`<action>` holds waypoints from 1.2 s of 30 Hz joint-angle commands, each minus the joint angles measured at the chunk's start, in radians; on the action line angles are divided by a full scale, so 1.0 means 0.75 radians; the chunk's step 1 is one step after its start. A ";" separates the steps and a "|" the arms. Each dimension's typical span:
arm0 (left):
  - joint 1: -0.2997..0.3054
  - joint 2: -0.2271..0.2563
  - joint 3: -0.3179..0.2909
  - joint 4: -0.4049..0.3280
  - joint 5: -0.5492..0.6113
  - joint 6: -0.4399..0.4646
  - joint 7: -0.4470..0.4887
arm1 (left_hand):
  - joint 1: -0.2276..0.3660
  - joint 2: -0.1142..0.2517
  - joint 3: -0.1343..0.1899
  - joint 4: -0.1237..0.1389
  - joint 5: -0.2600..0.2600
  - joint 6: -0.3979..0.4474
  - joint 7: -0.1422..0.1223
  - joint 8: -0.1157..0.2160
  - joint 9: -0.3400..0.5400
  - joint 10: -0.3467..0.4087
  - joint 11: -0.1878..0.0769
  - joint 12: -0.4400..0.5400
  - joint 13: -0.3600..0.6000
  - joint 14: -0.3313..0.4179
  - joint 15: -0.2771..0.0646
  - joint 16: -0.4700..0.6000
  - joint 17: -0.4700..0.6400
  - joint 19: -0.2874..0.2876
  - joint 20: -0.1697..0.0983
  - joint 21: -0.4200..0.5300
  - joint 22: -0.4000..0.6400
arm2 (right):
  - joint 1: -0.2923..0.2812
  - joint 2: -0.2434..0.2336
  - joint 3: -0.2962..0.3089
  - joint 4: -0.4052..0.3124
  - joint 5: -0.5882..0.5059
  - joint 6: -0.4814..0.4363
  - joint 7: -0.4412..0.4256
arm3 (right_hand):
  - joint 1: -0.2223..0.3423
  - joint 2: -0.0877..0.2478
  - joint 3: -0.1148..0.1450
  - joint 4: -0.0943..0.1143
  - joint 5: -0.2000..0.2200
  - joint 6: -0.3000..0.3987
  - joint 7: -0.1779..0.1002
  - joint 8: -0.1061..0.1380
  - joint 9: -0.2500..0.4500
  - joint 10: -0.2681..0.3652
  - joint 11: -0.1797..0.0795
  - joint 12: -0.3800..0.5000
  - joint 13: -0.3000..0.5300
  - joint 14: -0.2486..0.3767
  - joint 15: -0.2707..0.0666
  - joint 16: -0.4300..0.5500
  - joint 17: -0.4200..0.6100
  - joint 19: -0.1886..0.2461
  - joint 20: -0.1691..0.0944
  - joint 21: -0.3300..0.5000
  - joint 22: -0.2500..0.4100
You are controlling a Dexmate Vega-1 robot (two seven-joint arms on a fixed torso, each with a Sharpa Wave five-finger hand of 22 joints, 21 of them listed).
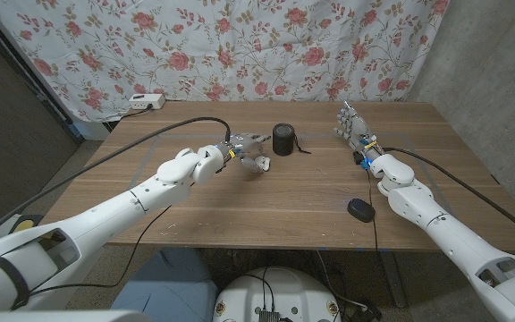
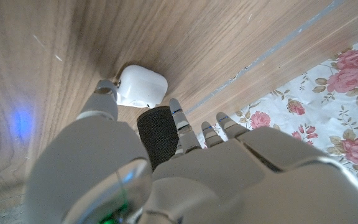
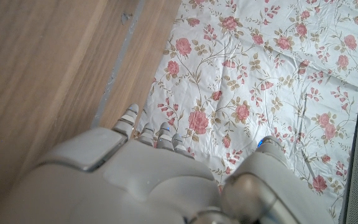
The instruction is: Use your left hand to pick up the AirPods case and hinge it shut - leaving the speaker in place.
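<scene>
**Left hand at the AirPods case, speaker just beyond**

Head view first: the left hand (image 1: 242,148) is out over the middle of the wooden table (image 1: 284,197), its fingers reaching toward the black speaker (image 1: 282,139), which stands upright close by. The white AirPods case (image 1: 259,164) sits right under the fingertips, on or just above the table, just short of the speaker. Whether the hand actually grips it, this view does not settle. Across the table the right hand (image 1: 352,125) stands upright with fingers apart, holding nothing. A small black puck-like object (image 1: 360,210) lies near the right forearm, and a floral cloth (image 1: 240,45) hangs behind.

Left wrist view now: the AirPods case (image 2: 141,87) shows white and rounded against the wood, the thumb tip (image 2: 104,93) touching its side. The other fingers (image 2: 178,118) spread past the speaker (image 2: 158,134), not on the case. So, contact by the thumb, but not a true hold.

Right wrist view: the right hand (image 3: 148,180) has its fingertips (image 3: 143,129) spread loosely against the table edge and floral cloth (image 3: 260,68), nothing in them.
</scene>
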State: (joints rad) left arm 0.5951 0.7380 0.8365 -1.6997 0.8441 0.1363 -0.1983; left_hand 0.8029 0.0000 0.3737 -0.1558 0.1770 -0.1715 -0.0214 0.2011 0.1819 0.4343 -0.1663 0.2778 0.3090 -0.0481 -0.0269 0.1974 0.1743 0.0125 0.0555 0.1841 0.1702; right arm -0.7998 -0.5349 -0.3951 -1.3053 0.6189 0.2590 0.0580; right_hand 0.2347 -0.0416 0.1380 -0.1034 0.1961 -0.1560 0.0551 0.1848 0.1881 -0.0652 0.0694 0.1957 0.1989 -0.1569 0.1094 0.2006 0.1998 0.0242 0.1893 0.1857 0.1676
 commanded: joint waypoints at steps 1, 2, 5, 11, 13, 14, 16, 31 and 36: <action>-0.007 -0.004 0.009 0.025 -0.019 -0.021 0.002 | 0.016 -0.001 0.002 0.006 -0.004 -0.246 -0.001 0.002 0.000 0.014 -0.003 0.000 0.003 0.009 0.001 0.004 0.003 0.000 0.009 0.009 0.002 | -0.010 -0.005 0.005 -0.018 -0.006 -0.003 -0.017 | 0.001 0.012 0.003 -0.010 -0.001 -0.010 0.000 -0.002 0.007 -0.010 0.004 -0.004 0.005 -0.016 -0.002 0.000 0.004 -0.011 0.005 -0.001 0.004; -0.006 -0.004 0.010 0.025 -0.014 -0.018 0.006 | 0.017 -0.001 0.002 0.006 -0.004 -0.246 -0.001 0.002 0.000 0.016 -0.004 0.001 0.003 0.011 0.001 0.004 0.003 0.001 0.009 0.009 0.002 | -0.010 -0.004 0.005 -0.017 -0.005 -0.002 -0.016 | 0.001 0.012 0.003 -0.010 -0.001 -0.011 0.000 -0.002 0.007 -0.010 0.004 -0.004 0.005 -0.015 -0.002 0.000 0.004 -0.011 0.005 -0.001 0.004; -0.006 -0.005 0.011 0.029 -0.018 -0.023 0.011 | 0.018 -0.001 0.001 0.005 -0.004 -0.243 -0.002 0.001 0.000 0.024 -0.002 0.002 0.004 0.016 -0.002 0.005 0.003 0.004 0.009 0.010 0.002 | -0.008 -0.002 0.004 -0.016 -0.005 -0.004 -0.017 | 0.001 0.012 0.003 -0.010 -0.002 -0.012 -0.003 -0.001 0.007 -0.012 0.005 -0.004 0.005 -0.017 -0.003 0.000 0.004 -0.012 0.005 -0.001 0.005; -0.005 -0.010 0.013 0.033 -0.020 -0.023 0.023 | 0.024 0.004 0.002 0.004 -0.003 -0.231 0.012 0.005 0.000 0.025 -0.001 0.000 0.005 0.021 -0.001 0.006 0.003 0.007 0.011 0.010 0.002 | -0.001 0.004 -0.001 -0.006 -0.008 0.001 -0.010 | 0.001 0.013 0.002 -0.011 -0.002 -0.002 -0.015 0.007 0.008 -0.001 -0.029 0.004 0.005 -0.022 -0.036 0.000 0.004 -0.014 0.008 0.000 0.005; -0.008 -0.011 0.018 0.036 -0.017 -0.025 0.020 | 0.025 0.005 0.003 0.004 -0.003 -0.230 0.011 0.005 0.000 0.026 -0.001 0.000 0.005 0.022 0.000 0.005 0.003 0.007 0.012 0.010 0.002 | -0.002 0.008 -0.001 -0.004 -0.003 -0.002 -0.012 | 0.001 0.014 0.002 -0.011 -0.002 0.002 -0.022 0.010 0.008 0.001 -0.036 0.005 0.005 -0.026 -0.056 -0.001 0.004 -0.015 0.007 0.000 0.005; -0.004 -0.012 0.014 0.036 -0.021 -0.022 0.025 | 0.026 0.006 0.003 0.004 -0.003 -0.229 0.010 0.005 0.000 0.028 -0.002 0.000 0.006 0.022 -0.002 0.005 0.003 0.008 0.011 0.011 0.002 | -0.002 0.009 -0.001 -0.004 -0.003 -0.004 -0.014 | 0.001 0.015 0.002 -0.011 -0.002 0.003 -0.024 0.011 0.008 0.002 -0.037 0.006 0.005 -0.026 -0.063 0.000 0.004 -0.015 0.008 0.001 0.005; -0.002 -0.010 0.010 0.036 -0.034 -0.025 0.027 | 0.027 0.007 0.003 0.004 -0.003 -0.228 0.013 0.004 0.000 0.028 0.000 0.000 0.006 0.022 -0.001 0.005 0.003 0.008 0.012 0.010 0.002 | 0.001 0.008 -0.005 0.003 -0.011 0.004 -0.008 | 0.001 0.015 0.002 -0.011 -0.002 0.003 -0.026 0.011 0.008 0.001 -0.037 0.005 0.005 -0.027 -0.067 0.000 0.004 -0.015 0.008 0.001 0.005; 0.002 -0.017 0.019 0.066 -0.046 -0.035 0.066 | 0.068 0.047 0.020 -0.002 0.000 -0.173 0.089 0.012 -0.001 0.107 -0.015 0.018 0.015 0.077 -0.026 0.013 0.002 0.040 -0.011 0.016 0.002 | 0.004 0.015 -0.011 0.000 -0.019 -0.008 -0.028 | 0.001 0.016 0.000 -0.012 -0.002 0.004 -0.029 0.013 0.008 -0.001 -0.029 0.006 0.005 -0.045 -0.071 -0.006 0.004 -0.032 -0.004 -0.004 0.005; 0.002 -0.016 0.018 0.065 -0.057 -0.037 0.064 | 0.073 0.049 0.020 -0.003 -0.001 -0.165 0.088 0.012 -0.001 0.119 -0.018 0.020 0.016 0.087 -0.028 0.014 0.002 0.040 -0.008 0.014 0.002 | 0.007 0.013 -0.011 -0.003 -0.020 -0.009 -0.025 | 0.000 0.017 0.000 -0.012 -0.002 0.004 -0.030 0.014 0.008 -0.006 -0.029 0.005 0.005 -0.051 -0.073 -0.007 0.004 -0.034 -0.005 -0.004 0.005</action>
State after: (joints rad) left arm 0.5951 0.7285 0.8464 -1.6600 0.8108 0.1132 -0.1596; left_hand 0.8474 0.0368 0.3823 -0.1559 0.1769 -0.1715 0.0394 0.2012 0.1819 0.5099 -0.1809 0.2817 0.3183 0.0061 -0.0451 0.2052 0.1743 0.0324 0.0464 0.1897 0.1702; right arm -0.7988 -0.5264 -0.4002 -1.3063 0.6082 0.2555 0.0417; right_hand 0.2346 -0.0416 0.1338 -0.1076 0.1961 -0.1539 0.0391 0.1888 0.1881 -0.0614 0.0512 0.1957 0.1989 -0.1712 0.0630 0.1956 0.2000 0.0059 0.1823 0.1857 0.1702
